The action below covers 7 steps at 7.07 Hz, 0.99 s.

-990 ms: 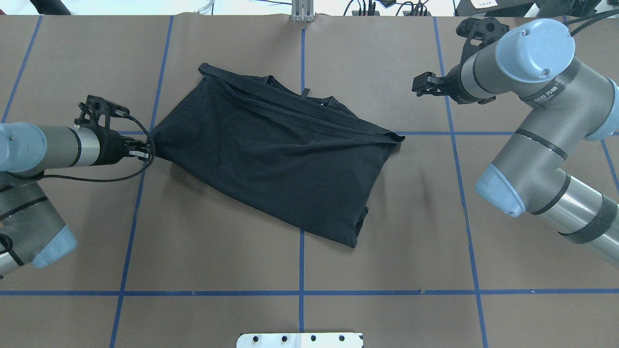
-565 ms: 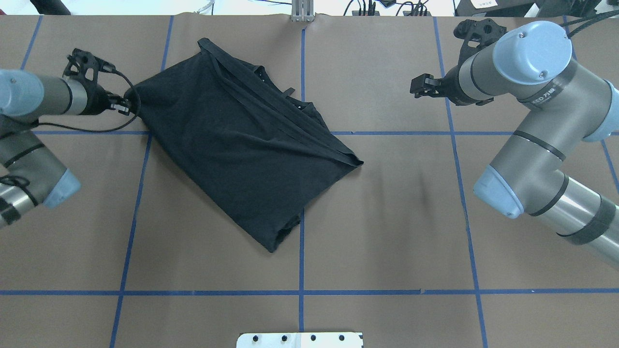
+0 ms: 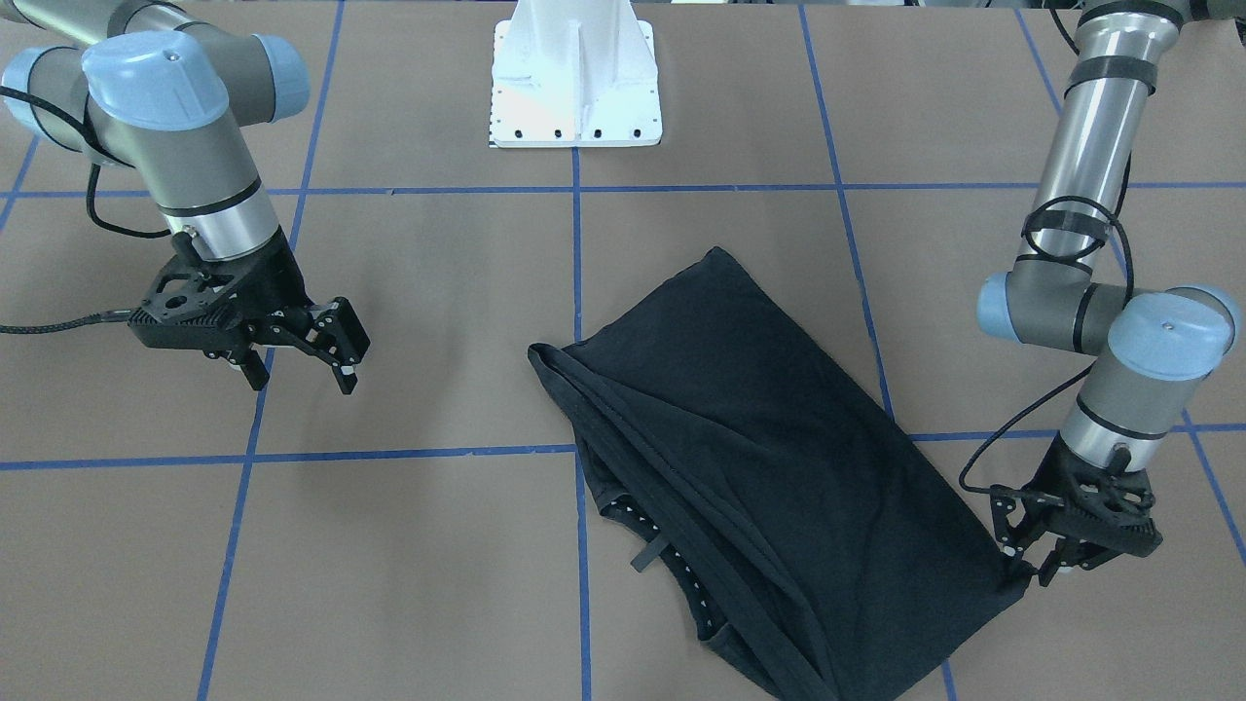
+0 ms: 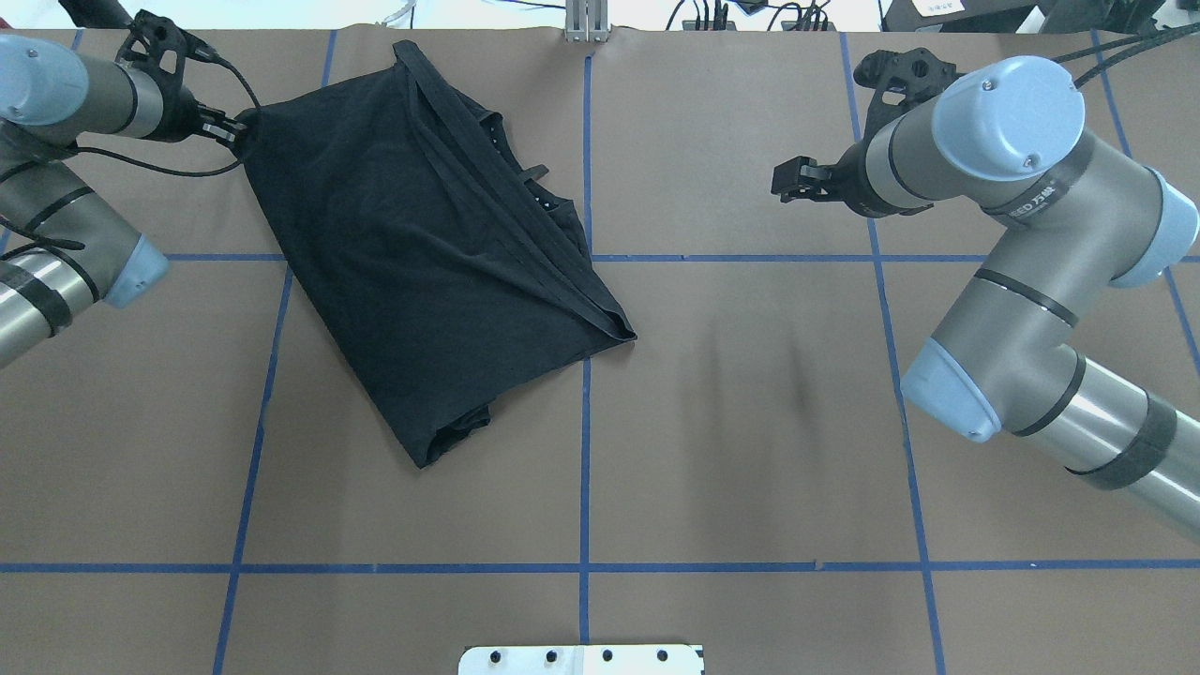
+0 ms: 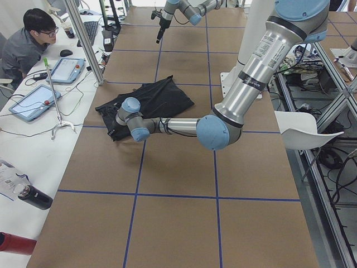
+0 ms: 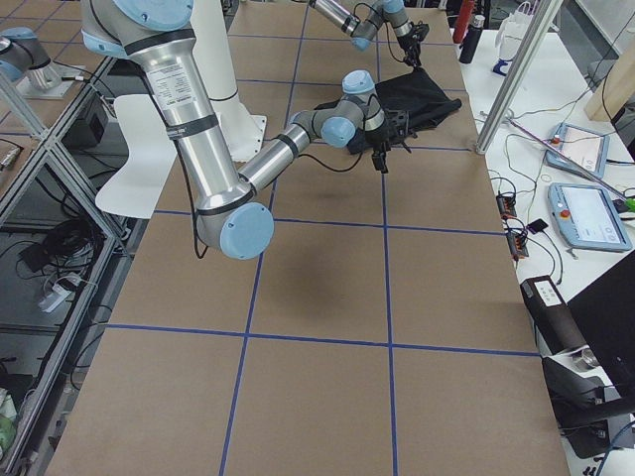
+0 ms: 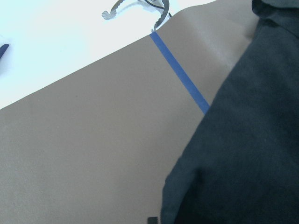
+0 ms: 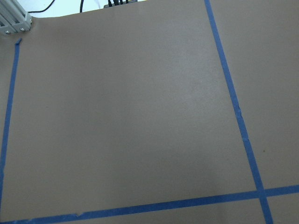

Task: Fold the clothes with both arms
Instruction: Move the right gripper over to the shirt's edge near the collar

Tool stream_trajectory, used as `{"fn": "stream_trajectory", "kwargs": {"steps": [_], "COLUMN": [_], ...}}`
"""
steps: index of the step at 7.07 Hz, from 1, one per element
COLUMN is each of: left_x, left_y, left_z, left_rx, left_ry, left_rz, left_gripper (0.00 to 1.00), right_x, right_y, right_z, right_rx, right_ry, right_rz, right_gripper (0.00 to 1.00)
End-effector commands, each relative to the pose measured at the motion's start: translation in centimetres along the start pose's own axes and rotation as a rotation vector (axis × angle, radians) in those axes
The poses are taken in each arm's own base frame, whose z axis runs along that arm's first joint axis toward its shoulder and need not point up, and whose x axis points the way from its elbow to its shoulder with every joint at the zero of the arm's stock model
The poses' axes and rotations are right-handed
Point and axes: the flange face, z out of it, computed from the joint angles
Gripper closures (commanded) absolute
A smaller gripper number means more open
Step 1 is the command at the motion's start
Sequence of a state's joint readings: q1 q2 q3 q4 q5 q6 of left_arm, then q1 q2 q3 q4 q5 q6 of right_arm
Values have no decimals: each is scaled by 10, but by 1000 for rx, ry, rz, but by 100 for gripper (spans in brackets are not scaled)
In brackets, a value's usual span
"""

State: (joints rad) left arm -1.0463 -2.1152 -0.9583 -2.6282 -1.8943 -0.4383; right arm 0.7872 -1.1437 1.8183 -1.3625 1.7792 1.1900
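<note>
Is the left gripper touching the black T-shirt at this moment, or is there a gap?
Touching. In the overhead view the left gripper is opening at a corner of the black T-shirt, with no gap.

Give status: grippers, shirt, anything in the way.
Left gripper opening at a T-shirt corner, near the table's far edge. Right gripper open, empty, well apart from the cloth. T-shirt lying rumpled, diagonal. Nothing between right gripper and T-shirt.

The shirt [image 4: 422,253] lies on the table [image 4: 750,450], left of centre, reaching toward the far edge. The left gripper [image 4: 232,130] touches the shirt's far-left corner. The right gripper [image 4: 786,180] hangs well apart, to the right.
</note>
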Motion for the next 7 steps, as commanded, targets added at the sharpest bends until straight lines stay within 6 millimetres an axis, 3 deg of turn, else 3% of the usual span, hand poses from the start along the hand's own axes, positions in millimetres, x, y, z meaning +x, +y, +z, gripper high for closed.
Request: {"fn": "stream_trajectory", "kwargs": {"steps": [1, 2, 4, 5, 7], "left_x": [-42, -47, -46, -47, -46], "left_y": [11, 27, 32, 37, 37], "left_z": [-33, -43, -50, -53, -54], "left_rx": [16, 28, 36, 37, 38], "left_ry": [110, 143, 150, 149, 150], "left_rz": [29, 44, 42, 40, 38], "left_gripper": [0, 0, 0, 0, 0], "right_x": [-45, -91, -146, -168, -200], "right_y": [-1, -12, -1, 9, 34], "right_z": [16, 33, 62, 87, 111], "right_rx": [-12, -20, 7, 17, 47], "right_ry": [-12, -16, -11, -51, -37], "right_rz": [30, 87, 152, 194, 261], "right_gripper": [0, 0, 1, 1, 11]}}
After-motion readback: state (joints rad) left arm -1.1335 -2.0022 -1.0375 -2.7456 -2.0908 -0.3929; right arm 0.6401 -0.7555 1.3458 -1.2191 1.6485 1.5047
